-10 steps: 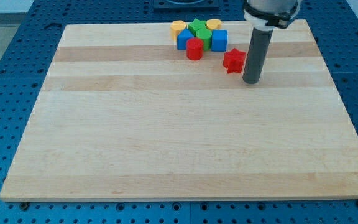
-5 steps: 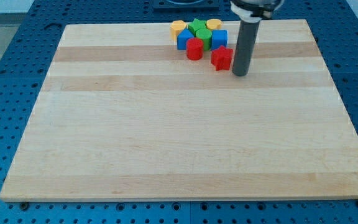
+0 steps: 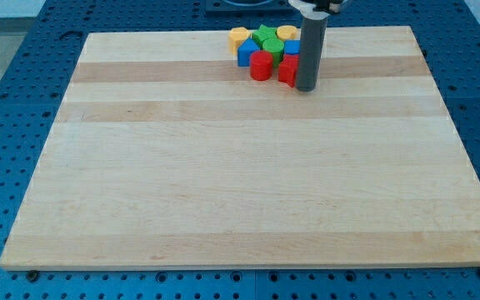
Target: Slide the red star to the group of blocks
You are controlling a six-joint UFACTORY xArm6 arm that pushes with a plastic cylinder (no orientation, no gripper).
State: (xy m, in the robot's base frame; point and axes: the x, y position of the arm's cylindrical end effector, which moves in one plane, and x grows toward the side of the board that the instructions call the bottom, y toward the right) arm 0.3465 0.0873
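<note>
The red star (image 3: 287,70) lies near the board's top edge, touching the group of blocks on its lower right side. My tip (image 3: 307,87) sits right against the star's right side, and the rod hides part of the star and part of a blue block (image 3: 292,48). The group holds a red cylinder (image 3: 261,65), a blue block (image 3: 246,53) on the left, green blocks (image 3: 268,39), and two yellow blocks (image 3: 239,36) (image 3: 287,32) at the top.
The wooden board (image 3: 240,183) lies on a blue perforated table (image 3: 7,125). The group sits close to the board's top edge.
My tip moved left and up the view, pushing the red star from the right of the group until it touches the other blocks.
</note>
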